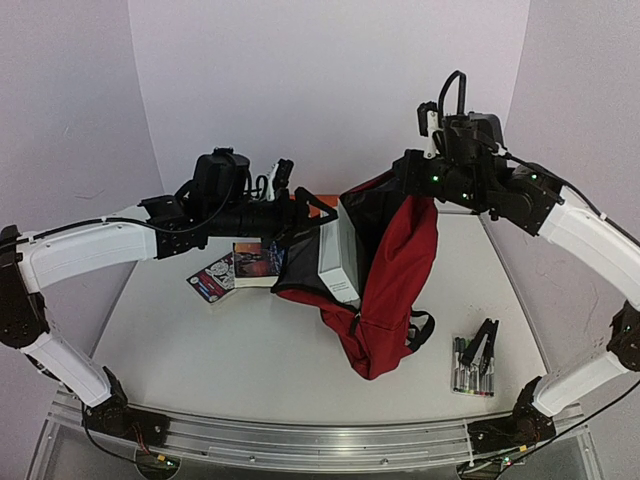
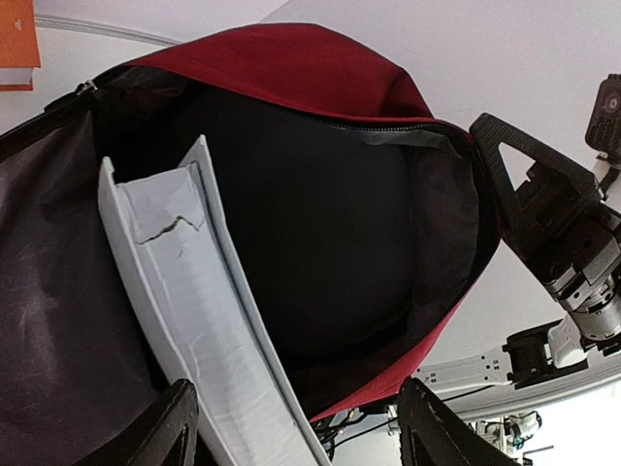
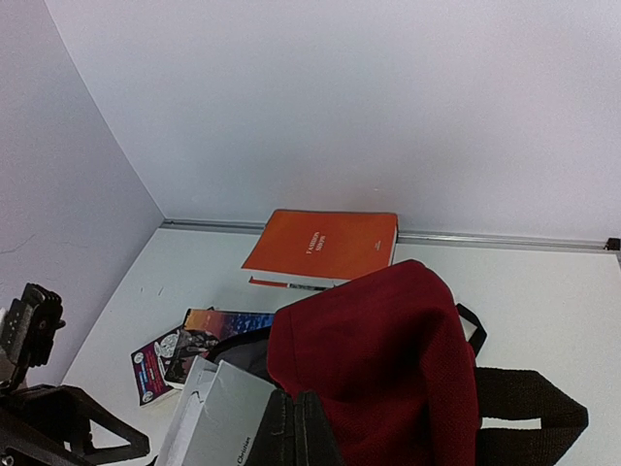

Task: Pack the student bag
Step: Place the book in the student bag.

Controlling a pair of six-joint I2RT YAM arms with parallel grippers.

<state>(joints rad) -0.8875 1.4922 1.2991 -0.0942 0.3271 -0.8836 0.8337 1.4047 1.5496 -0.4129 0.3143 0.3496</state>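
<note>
Our right gripper (image 3: 296,427) pinches shut on the rim of the large dark-red fabric backpack (image 1: 395,270), holding its mouth open for loading, mid-way across the white table (image 1: 250,350), nearer its far edge. Our left gripper (image 2: 298,408), jaws spread, grips nothing; a pale grey book (image 2: 184,291) leans half inside.

Place: a robot lab test cell, by the look of it.
Walls: plain pale panels (image 1: 330,90) box in three sides.
Bench: white table (image 1: 250,350), aluminium rail (image 1: 300,440) along its near edge.
Machines: left arm (image 1: 80,250) and right arm (image 1: 590,232), bolted down by that rail.
Props: student bag (image 1: 405,260), books (image 1: 258,262), a pack (image 1: 465,372) of what may be markers.
</note>
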